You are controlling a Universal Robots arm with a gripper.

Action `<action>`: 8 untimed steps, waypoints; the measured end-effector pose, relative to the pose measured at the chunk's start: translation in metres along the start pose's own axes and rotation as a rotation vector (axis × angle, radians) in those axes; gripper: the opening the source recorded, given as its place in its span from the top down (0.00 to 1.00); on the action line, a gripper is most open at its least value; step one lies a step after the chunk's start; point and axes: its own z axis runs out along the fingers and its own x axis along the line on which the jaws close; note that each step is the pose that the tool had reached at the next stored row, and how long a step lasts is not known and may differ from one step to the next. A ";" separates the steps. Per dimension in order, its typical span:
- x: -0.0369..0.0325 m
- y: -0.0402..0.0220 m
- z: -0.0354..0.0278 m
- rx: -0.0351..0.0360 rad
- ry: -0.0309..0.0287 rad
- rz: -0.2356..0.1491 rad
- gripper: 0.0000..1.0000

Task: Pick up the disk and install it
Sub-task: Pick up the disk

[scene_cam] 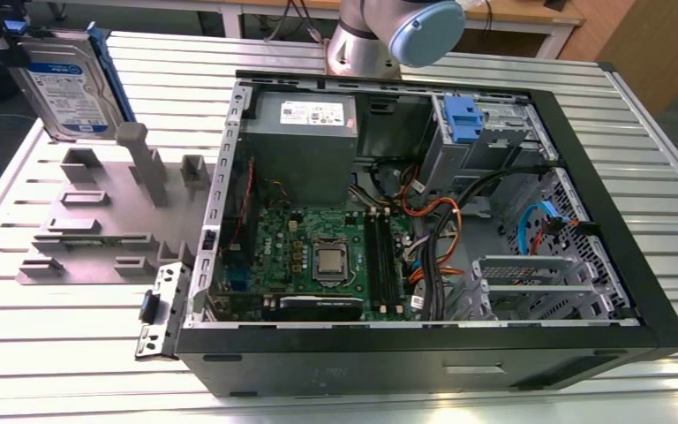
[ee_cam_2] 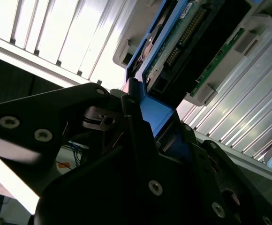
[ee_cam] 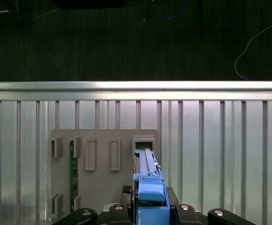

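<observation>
Gripper [ee_cam_2: 152, 119] clamped on blue caddy edge of disk [ee_cam_2: 187, 42]. Disk upright over grey slotted fixture [ee_cam: 103, 140] on ribbed metal table [scene_cam: 56, 353], at exterior view's left. White-and-blue label [scene_cam: 66, 84] faces exterior camera; print illegible. Open computer case [scene_cam: 433, 362] well apart toward exterior view's right; power supply [scene_cam: 304, 146] inside carries white sticker [scene_cam: 313, 112].

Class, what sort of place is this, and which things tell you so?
Probably a robotics lab or test bench: an open black computer case lies on a slatted aluminium table, beside a grey slotted fixture plate, with a silver robot arm's base behind.
</observation>
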 end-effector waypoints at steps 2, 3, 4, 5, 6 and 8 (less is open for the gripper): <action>0.0000 0.0000 -0.0005 0.0002 -0.0001 0.000 0.64; 0.0000 0.0000 -0.0008 0.0002 -0.0001 0.000 0.64; 0.0000 0.0000 -0.0010 0.0003 -0.0001 0.000 0.64; 0.0000 0.0000 -0.0012 0.0002 -0.0001 0.000 0.64; 0.0000 0.0000 -0.0015 0.0001 0.0000 0.000 0.64; 0.0000 0.0000 -0.0018 0.0002 -0.0001 0.000 0.64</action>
